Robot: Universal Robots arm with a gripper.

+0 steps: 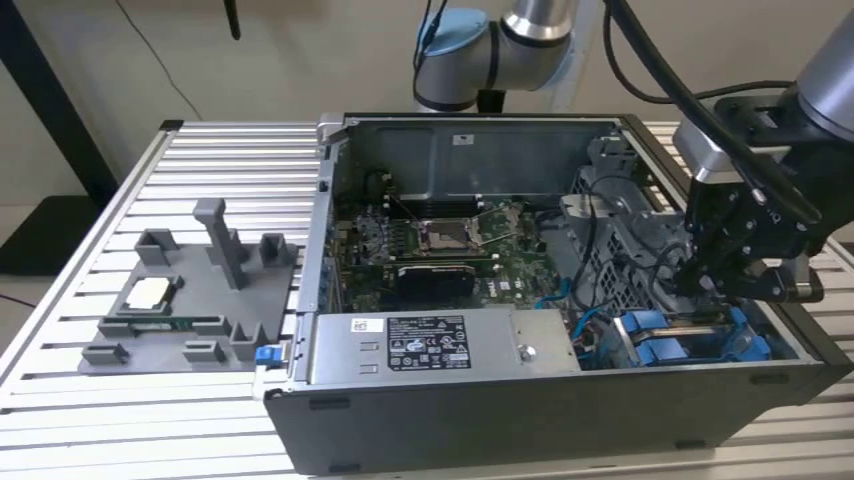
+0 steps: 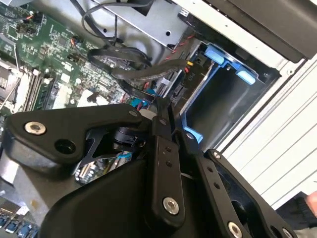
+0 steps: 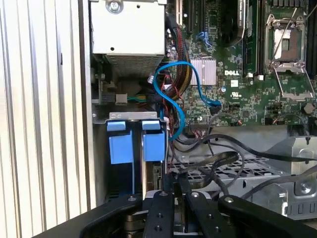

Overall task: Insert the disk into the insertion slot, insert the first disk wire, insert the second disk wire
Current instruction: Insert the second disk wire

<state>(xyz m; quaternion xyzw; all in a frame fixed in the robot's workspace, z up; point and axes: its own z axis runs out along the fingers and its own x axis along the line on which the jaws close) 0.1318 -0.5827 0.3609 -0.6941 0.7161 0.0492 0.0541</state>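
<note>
The disk (image 3: pixel 152 171) stands in the insertion slot (image 3: pixel 130 117) of the drive cage, its blue carrier handle (image 3: pixel 153 141) facing out. In the exterior view the blue carrier (image 1: pixel 657 335) lies low in the case's near right corner. My black gripper (image 1: pixel 710 285) hangs directly over it. In both wrist views the fingertips are almost closed, gripper (image 3: pixel 174 182) at the disk's inner end. The end of a black flat disk wire (image 2: pixel 143 74) runs in to the gripper (image 2: pixel 166 110) and appears pinched there; the contact itself is hidden.
A second blue-handled carrier (image 3: pixel 120 144) sits beside the disk. A blue cable (image 3: pixel 174 94) loops over the motherboard (image 3: pixel 233 74), and loose black cables (image 3: pixel 218 158) cross the perforated cage. The power supply (image 1: pixel 427 340) fills the case front. A grey fixture plate (image 1: pixel 187 300) lies at the exterior view's left.
</note>
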